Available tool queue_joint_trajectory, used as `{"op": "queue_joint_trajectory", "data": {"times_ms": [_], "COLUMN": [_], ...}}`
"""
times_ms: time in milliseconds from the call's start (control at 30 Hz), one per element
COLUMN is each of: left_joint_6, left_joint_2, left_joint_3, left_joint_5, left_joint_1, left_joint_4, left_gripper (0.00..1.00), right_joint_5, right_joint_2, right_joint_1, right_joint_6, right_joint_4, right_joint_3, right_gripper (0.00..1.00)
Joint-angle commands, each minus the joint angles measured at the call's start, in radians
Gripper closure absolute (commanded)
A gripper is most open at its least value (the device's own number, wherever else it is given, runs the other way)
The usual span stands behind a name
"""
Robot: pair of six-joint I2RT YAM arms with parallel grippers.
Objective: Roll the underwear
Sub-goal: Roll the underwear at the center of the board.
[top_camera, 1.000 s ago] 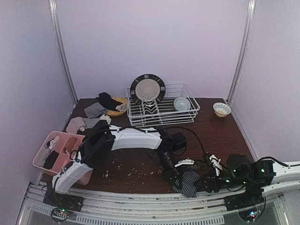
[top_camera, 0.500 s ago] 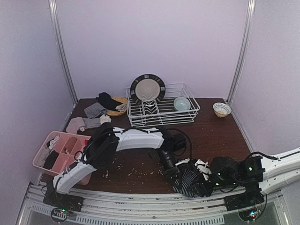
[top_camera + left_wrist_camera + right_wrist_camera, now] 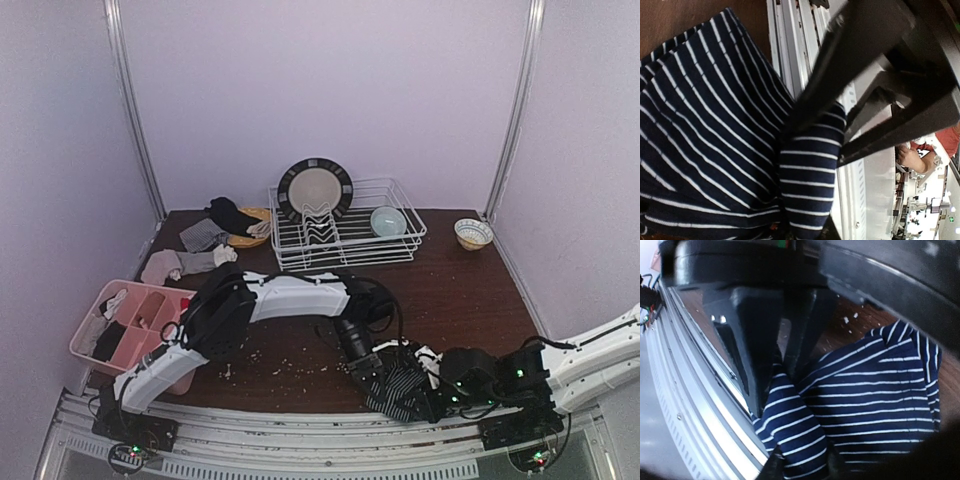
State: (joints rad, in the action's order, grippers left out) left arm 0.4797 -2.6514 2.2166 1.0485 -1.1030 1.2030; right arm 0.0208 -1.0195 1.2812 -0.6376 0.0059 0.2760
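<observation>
Nothing to read here, folks: the striped underwear [image 3: 715, 125] shows only plain white lines on dark cloth, with no tag or brand in sight. The plate [image 3: 315, 188] carries a patterned rim but no lettering, and the distant clutter in the left wrist view is too blurred to read.

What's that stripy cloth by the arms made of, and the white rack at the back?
The striped underwear looks like soft knit fabric, maybe cotton: matte, creased, folding limply. The dish rack seems to be coated metal wire: thin, stiff white bars; the coating is a guess.
</observation>
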Motion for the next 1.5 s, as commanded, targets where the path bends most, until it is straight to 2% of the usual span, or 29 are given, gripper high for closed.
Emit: {"op": "queue_joint_trajectory", "data": {"times_ms": [0, 33, 67, 100, 133, 167, 333, 467, 733, 867, 933, 1033, 1100, 1133, 1233, 1300, 1367, 1467], "left_joint_6": [-0.017, -0.021, -0.026, -0.034, -0.043, -0.048, -0.110, -0.186, -0.322, -0.362, -0.285, -0.148, -0.168, -0.136, 0.072, 0.208, 0.356, 0.427], "left_joint_2": [-0.035, -0.026, -0.017, -0.002, 0.015, 0.034, 0.172, 0.341, 0.557, 0.744, 0.858, 0.961, 0.969, 0.968, 0.951, 0.900, 0.836, 0.771], "left_joint_3": [-0.061, -0.070, -0.081, -0.095, -0.112, -0.133, -0.260, -0.455, -0.769, -1.022, -1.164, -1.340, -1.379, -1.384, -1.356, -1.317, -1.289, -1.261], "left_joint_5": [-0.181, -0.187, -0.190, -0.195, -0.200, -0.207, -0.282, -0.362, -0.631, -0.909, -1.061, -1.160, -1.217, -1.172, -0.849, -0.835, -0.870, -0.848], "left_joint_1": [0.005, 0.005, 0.005, 0.006, 0.007, 0.008, 0.022, 0.037, 0.040, 0.028, -0.003, -0.051, -0.052, -0.052, -0.063, -0.117, -0.175, -0.221], "left_joint_4": [0.017, 0.006, -0.006, -0.022, -0.042, -0.060, -0.189, -0.355, -0.666, -1.017, -1.249, -1.631, -1.749, -1.759, -1.656, -1.602, -1.572, -1.561], "left_gripper": [0.86, 0.80, 0.65, 0.24, 0.05, 0.03, 0.02, 0.02, 0.02, 0.02, 0.02, 0.02, 0.02, 0.02, 0.04, 0.10, 0.12, 0.15], "right_joint_5": [0.006, 0.004, 0.004, 0.006, 0.010, 0.013, 0.032, 0.037, 0.041, 0.048, 0.050, 0.047, 0.040, 0.036, 0.023, 0.019, 0.015, 0.012], "right_joint_2": [-0.009, -0.008, -0.006, -0.004, -0.004, -0.003, 0.005, 0.017, -0.008, -0.012, 0.004, 0.032, 0.051, 0.062, 0.103, 0.136, 0.172, 0.213], "right_joint_1": [0.007, 0.007, 0.006, 0.007, 0.007, 0.006, 0.007, 0.003, 0.001, 0.000, -0.001, -0.007, -0.012, -0.014, -0.018, -0.023, -0.030, -0.038], "right_joint_6": [-0.126, -0.139, -0.151, -0.160, -0.175, -0.188, -0.290, -0.354, -0.436, -0.537, -0.573, -0.596, -0.613, -0.622, -0.642, -0.646, -0.644, -0.647], "right_joint_4": [0.075, 0.084, 0.089, 0.091, 0.090, 0.089, 0.111, 0.141, 0.138, 0.166, 0.141, 0.096, 0.073, 0.063, 0.019, -0.024, -0.059, -0.088], "right_joint_3": [-0.066, -0.074, -0.082, -0.088, -0.091, -0.095, -0.133, -0.175, -0.200, -0.242, -0.245, -0.244, -0.252, -0.256, -0.264, -0.265, -0.266, -0.276], "right_gripper": [0.83, 0.87, 0.92, 0.95, 0.99, 1.00, 1.00, 1.00, 1.00, 1.00, 1.00, 1.00, 1.00, 1.00, 1.00, 1.00, 1.00, 1.00]}}
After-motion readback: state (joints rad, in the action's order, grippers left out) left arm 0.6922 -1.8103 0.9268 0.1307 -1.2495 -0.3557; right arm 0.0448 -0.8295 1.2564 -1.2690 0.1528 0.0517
